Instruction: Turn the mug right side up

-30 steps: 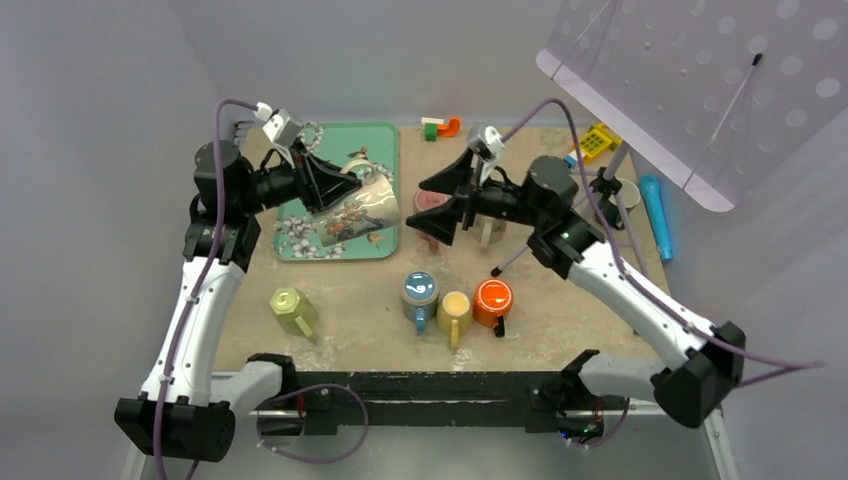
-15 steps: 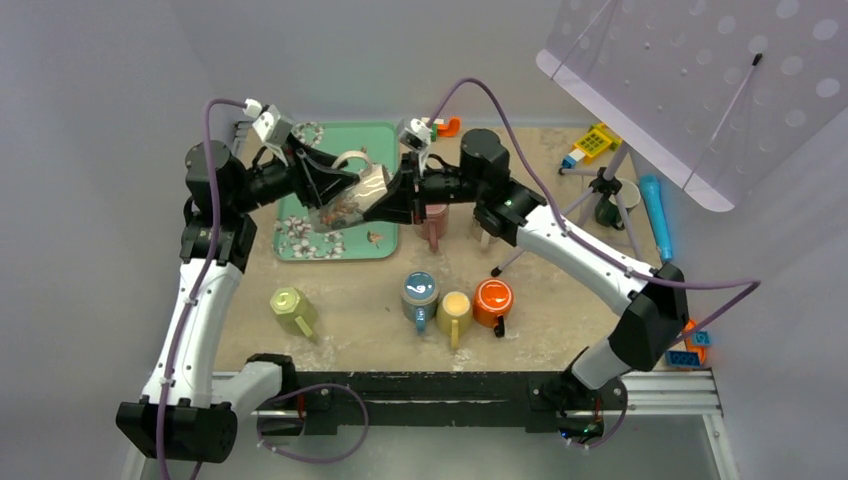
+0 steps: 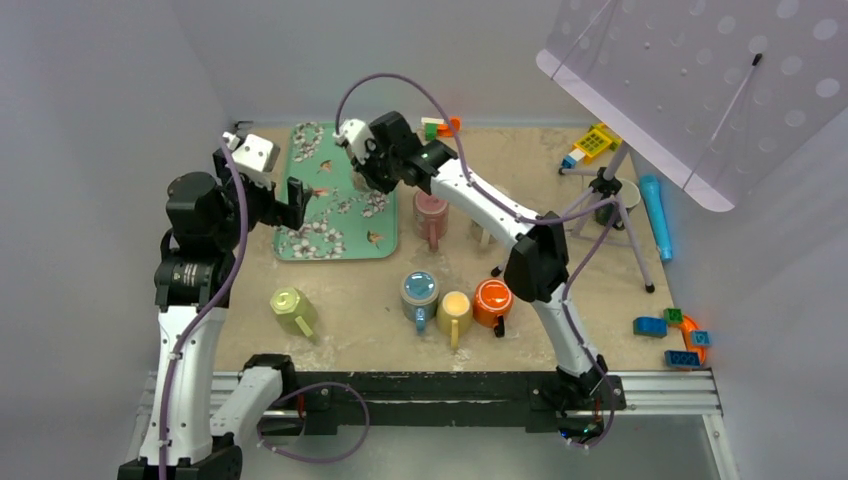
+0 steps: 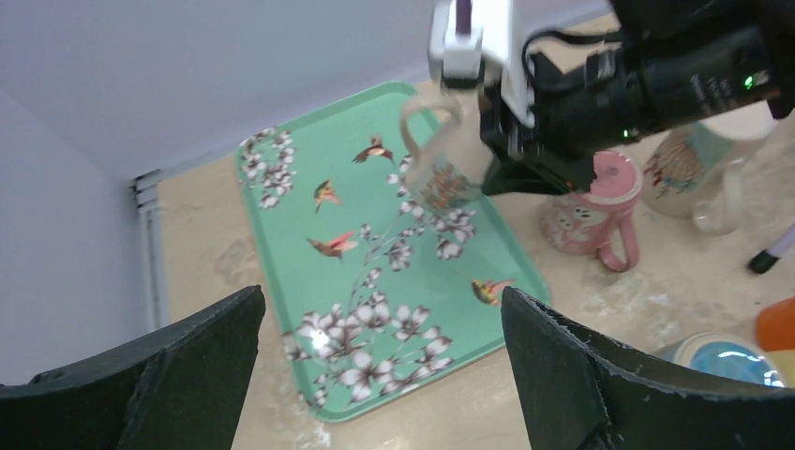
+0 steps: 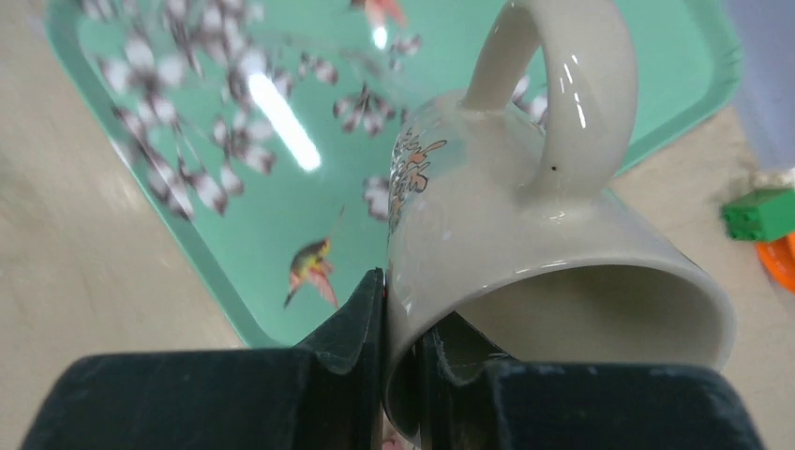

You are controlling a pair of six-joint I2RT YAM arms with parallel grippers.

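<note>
Right pincer (image 5: 401, 328) pinches cream floral mug (image 5: 525, 234) by rim.

- Table (image 3: 350, 285), sandy top.
- Tray (image 3: 352, 228), back left.
- Olive mug (image 3: 293, 311) upside down, front left.
- Blue mug (image 3: 419, 292), yellow mug (image 3: 455, 308) and orange mug (image 3: 493, 300) in a row, front centre.
- Pink mug (image 3: 432, 215) behind them.
- Tripod (image 3: 610, 195), right.
</note>
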